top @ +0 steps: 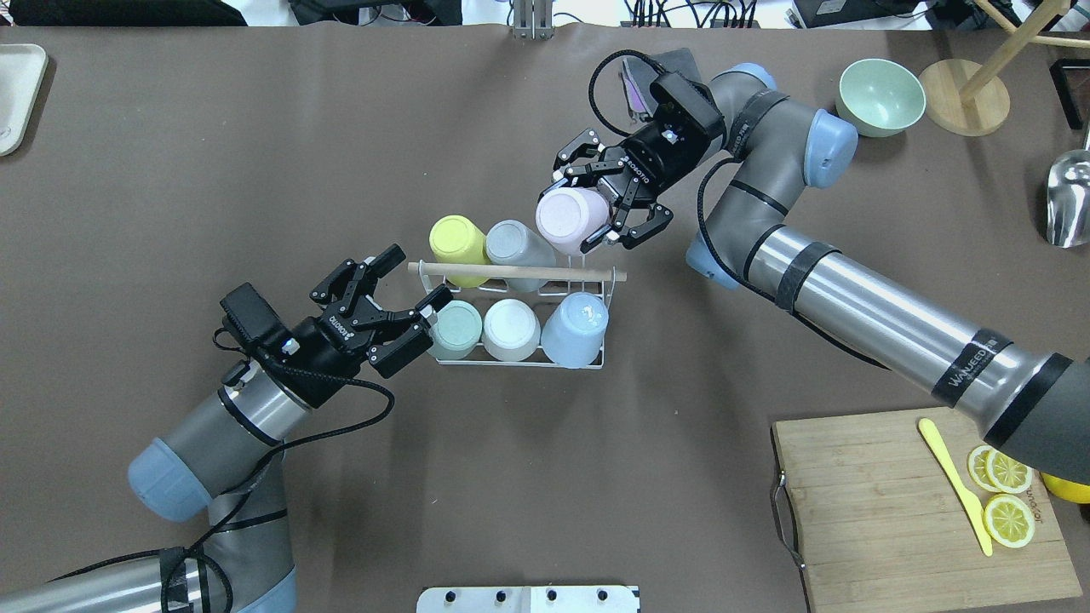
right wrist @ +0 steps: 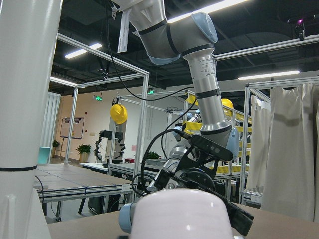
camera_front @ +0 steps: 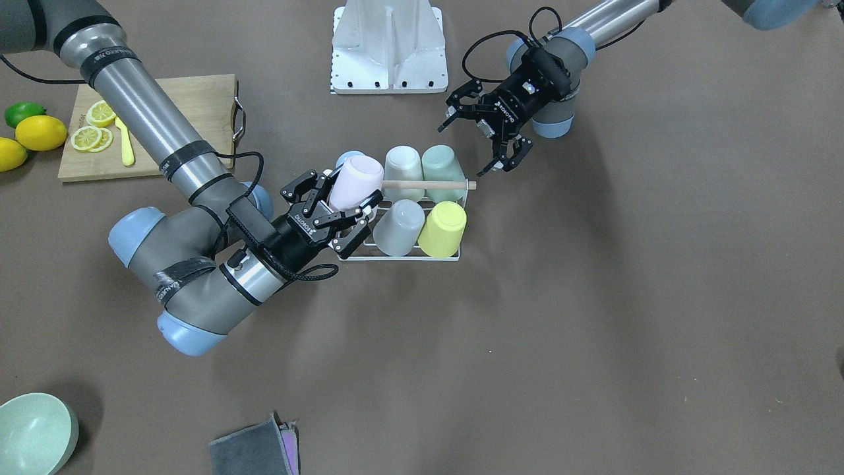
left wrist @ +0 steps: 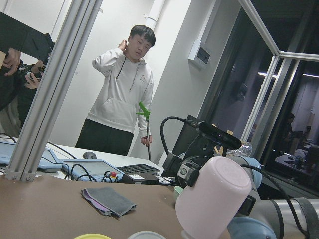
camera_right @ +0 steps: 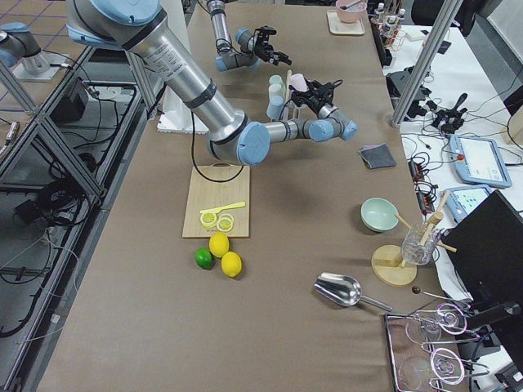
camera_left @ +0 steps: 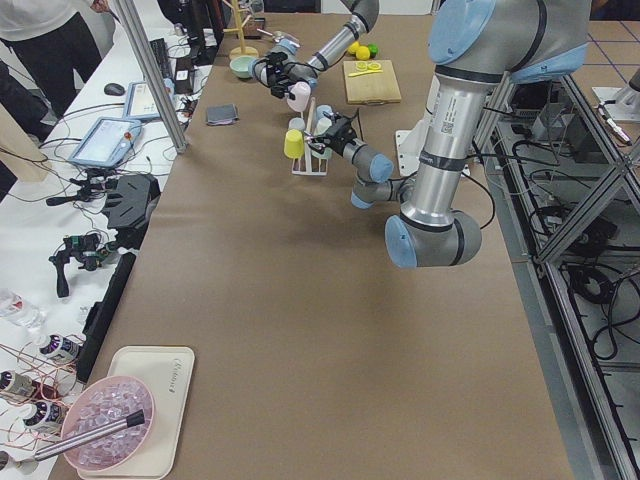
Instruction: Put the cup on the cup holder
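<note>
The small white wire cup holder (top: 511, 363) with a wooden rod handle stands mid-table. The right gripper (top: 586, 211) pinches a pale pink cup (top: 564, 217) - bottom up, tilted - over the holder's free corner. The left gripper (top: 415, 285) is spread wide beside the holder's other end.

ROBOTIQ: white lettering on the body of the left gripper (top: 417, 277), lower left of the overhead view, and of the right gripper (top: 577, 213), upper centre. WAUEED, roughly: black band (top: 971, 368), right forearm, lower right.
</note>
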